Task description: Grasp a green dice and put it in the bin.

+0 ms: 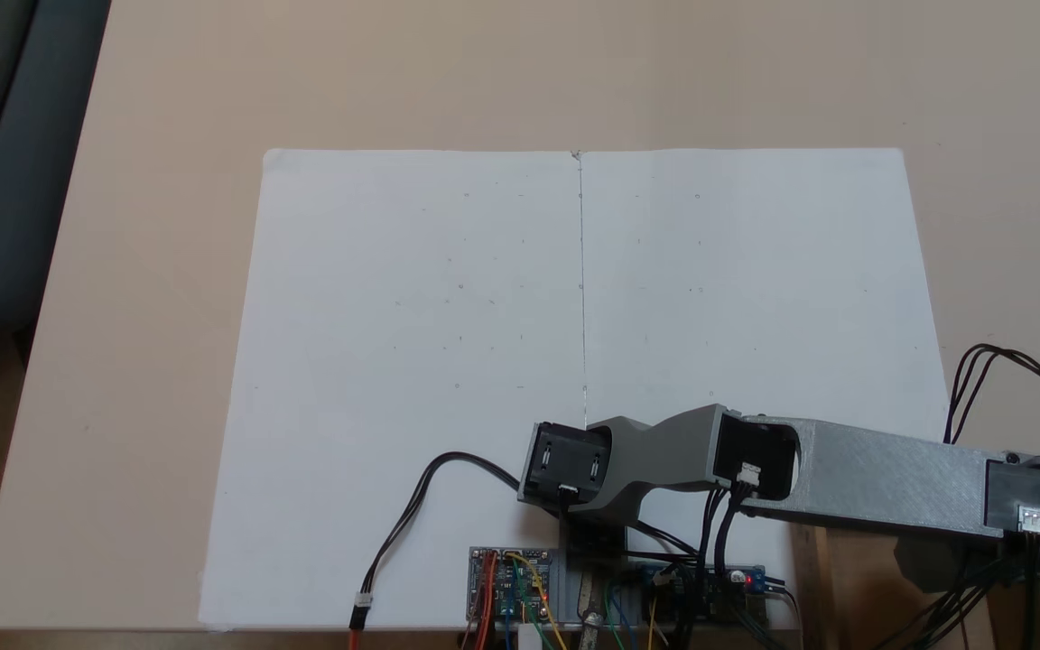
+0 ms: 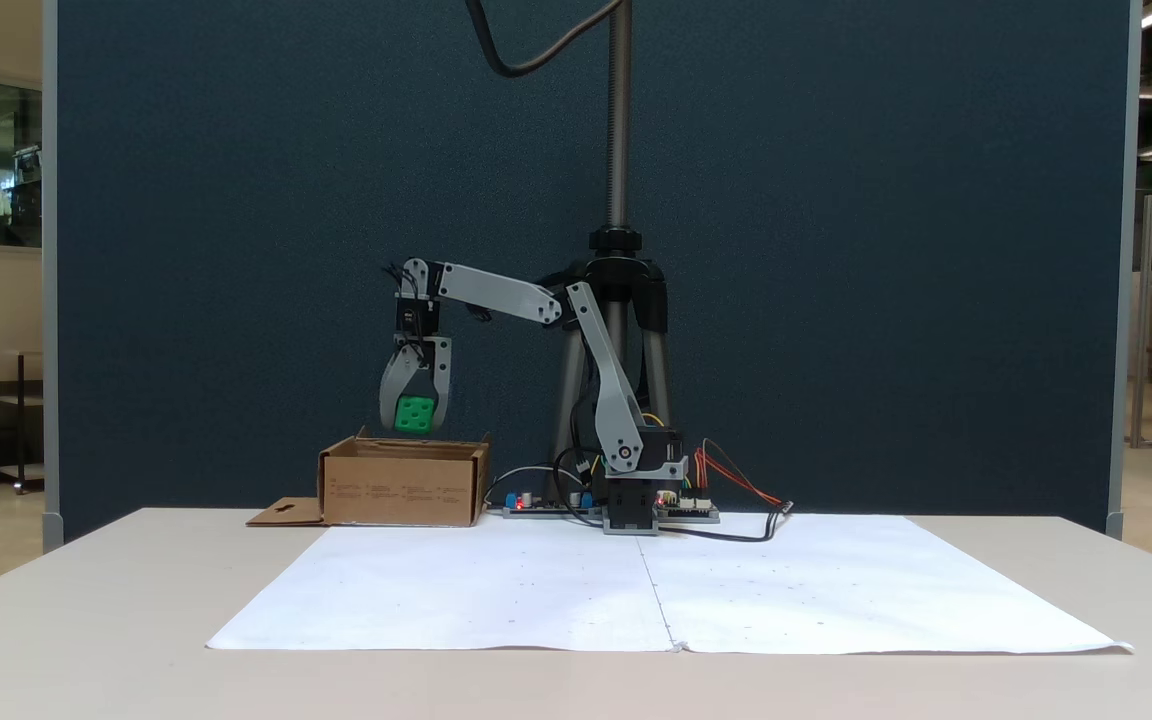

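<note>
Green plastic dice (image 2: 415,414), small and bright with darker dots and round edges, was held between my two grey fingers, up in the air. My gripper (image 2: 415,420) was squeezed shut on it, one finger on each side. The dice hung just above the low brown cardboard box (image 2: 401,487), which was the bin, and it was not yet inside. In a fixed view from the front, the dice sat over the middle of the box, a bit nearer its right wall. That view was from the side, so I could not tell if the dice was truly over the box or a little too far to the front or back. If I let go while it was off to one side, it could hit the top of a wall and bounce out onto the pale table (image 1: 123,271). The dice had round edges, so I thought it might roll away. The box looked light, with a loose flap (image 2: 283,512) lying flat beside it, so a bump from my fingers might push it. My grey arm (image 1: 881,483) reached far out to the side, past the white paper sheets (image 1: 430,343).
</note>
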Motion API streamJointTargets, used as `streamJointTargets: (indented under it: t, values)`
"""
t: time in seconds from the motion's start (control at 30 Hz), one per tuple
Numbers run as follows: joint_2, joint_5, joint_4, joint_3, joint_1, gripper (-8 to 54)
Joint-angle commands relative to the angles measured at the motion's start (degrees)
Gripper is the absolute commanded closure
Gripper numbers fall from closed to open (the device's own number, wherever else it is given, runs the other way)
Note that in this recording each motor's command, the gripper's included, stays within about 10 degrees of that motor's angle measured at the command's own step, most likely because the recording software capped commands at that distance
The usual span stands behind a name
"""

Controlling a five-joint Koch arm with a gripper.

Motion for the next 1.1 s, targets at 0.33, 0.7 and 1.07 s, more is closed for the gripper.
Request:
streamJointTargets:
  t: [0.33,0.7,1.07]
  values:
    - [0.26,7.29,4.66,-0.35,0.35,33.4]
    - [-0.53,8.35,4.04,0.97,0.35,1.5]
    - [-0.53,14.41,3.78,1.32,0.7,2.3]
